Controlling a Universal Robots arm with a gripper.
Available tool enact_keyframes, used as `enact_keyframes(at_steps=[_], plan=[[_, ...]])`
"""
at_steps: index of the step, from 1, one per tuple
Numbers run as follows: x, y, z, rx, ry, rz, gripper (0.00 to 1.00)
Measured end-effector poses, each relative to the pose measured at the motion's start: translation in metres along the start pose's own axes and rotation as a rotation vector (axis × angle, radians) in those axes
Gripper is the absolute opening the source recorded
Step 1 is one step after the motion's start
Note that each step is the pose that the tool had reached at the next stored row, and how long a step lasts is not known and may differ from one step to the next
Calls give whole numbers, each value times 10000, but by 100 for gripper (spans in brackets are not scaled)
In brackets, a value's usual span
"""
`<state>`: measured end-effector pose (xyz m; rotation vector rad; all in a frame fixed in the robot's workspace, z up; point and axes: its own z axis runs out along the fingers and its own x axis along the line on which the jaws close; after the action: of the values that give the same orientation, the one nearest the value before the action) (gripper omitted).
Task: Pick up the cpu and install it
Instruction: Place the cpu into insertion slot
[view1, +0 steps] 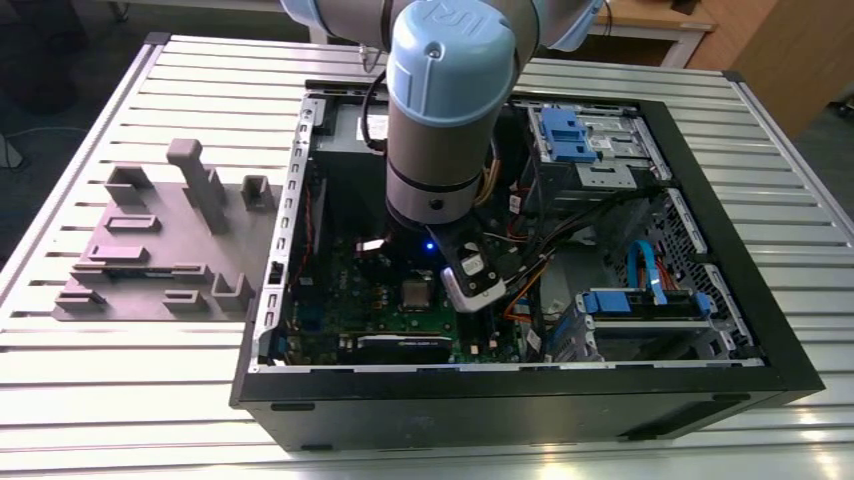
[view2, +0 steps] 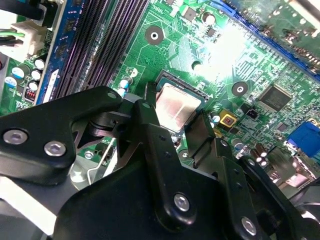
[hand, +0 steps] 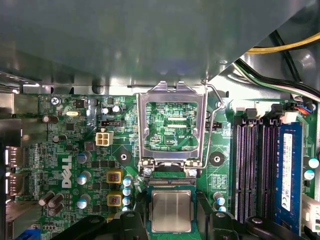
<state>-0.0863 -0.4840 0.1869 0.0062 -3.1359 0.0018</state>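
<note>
The cpu (hand: 171, 210), a small square chip with a shiny silver-grey top, lies flat in the socket on the green motherboard (hand: 75, 165). It also shows in the second wrist view (view2: 176, 106) and the exterior view (view1: 418, 292). My gripper (hand: 171, 222) hangs just over it inside the computer case, its black fingers (hand: 131, 220) standing on either side of the chip and gripping it. The fingers (view2: 146, 117) flank the chip in both wrist views. The socket's metal load plate (hand: 171, 97) is swung up and open beyond the chip.
The open black computer case (view1: 507, 395) lies on a slatted metal table (view1: 134, 380). A grey plastic fixture block (view1: 167, 250) sits at the exterior view's left. Memory slots (hand: 255, 170), cables (view1: 574, 225) and blue drive cages (view1: 647, 300) crowd around the arm (view1: 447, 110).
</note>
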Motion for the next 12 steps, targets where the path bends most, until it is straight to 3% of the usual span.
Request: enact_keyframes(at_steps=[8,12], plan=[[-3,1,5,-8,-10,-3,48],[-1,1,7,-8,-3,0,60]])
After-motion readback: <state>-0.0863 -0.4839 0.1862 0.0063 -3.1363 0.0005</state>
